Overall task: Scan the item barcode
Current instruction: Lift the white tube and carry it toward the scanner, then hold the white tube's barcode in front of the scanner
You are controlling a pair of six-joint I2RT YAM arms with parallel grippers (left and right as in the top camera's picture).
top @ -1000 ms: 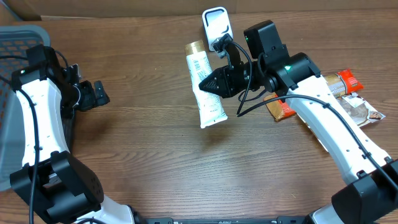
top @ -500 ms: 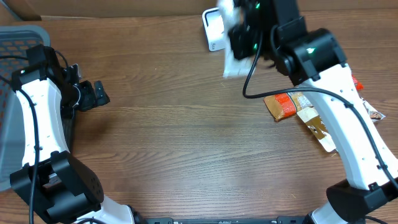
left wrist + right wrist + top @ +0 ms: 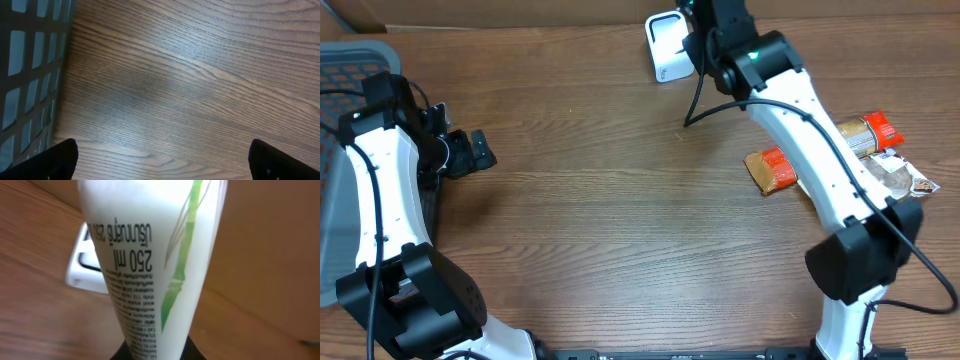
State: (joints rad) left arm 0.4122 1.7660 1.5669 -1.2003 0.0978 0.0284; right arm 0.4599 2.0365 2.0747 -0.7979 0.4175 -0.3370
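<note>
Basically, the wooden table [image 3: 620, 230] takes up most of the overhead view, brown grain all over, w/ a cardboard-coloured wall along the far edge. R arm [image 3: 820, 140], white w/ black joints, runs from its base at the near right diagonally up to the far centre. L arm [image 3: 380, 190] stands bent at the left side, wrist next to a grey slotted plastic basket [image 3: 340, 60] at the far-left edge.

L gripper [image 3: 478, 152] points down, over bare wood just beside the basket. Jaws are spread as wide as they go, nothing btwn them. Its wrist cam shows only two black fingertips in the bottom corners, wood grain in the middle and basket wall on the left.

R gripper [image 3: 705, 30] is up at the far edge, just beside the white scanner [image 3: 665, 50]. It is clamped nearly closed on the white tube [image 3: 155, 265]. The tube fills the right wrist view, rising from the black gripper base, off the table. Print reads "250 ml" upside down in that view, w/ a block of small text under it and a green stem graphic up one side. The scanner shows behind the tube, to its left. Can't tell if a barcode faces it. From overhead the tube is hidden under the wrist.

An orange snack packet [image 3: 772, 170] lies flat by the R forearm. A brown-and-red packet [image 3: 868, 133] and a crinkled wrapper [image 3: 900, 180] lie close together near the right edge.
</note>
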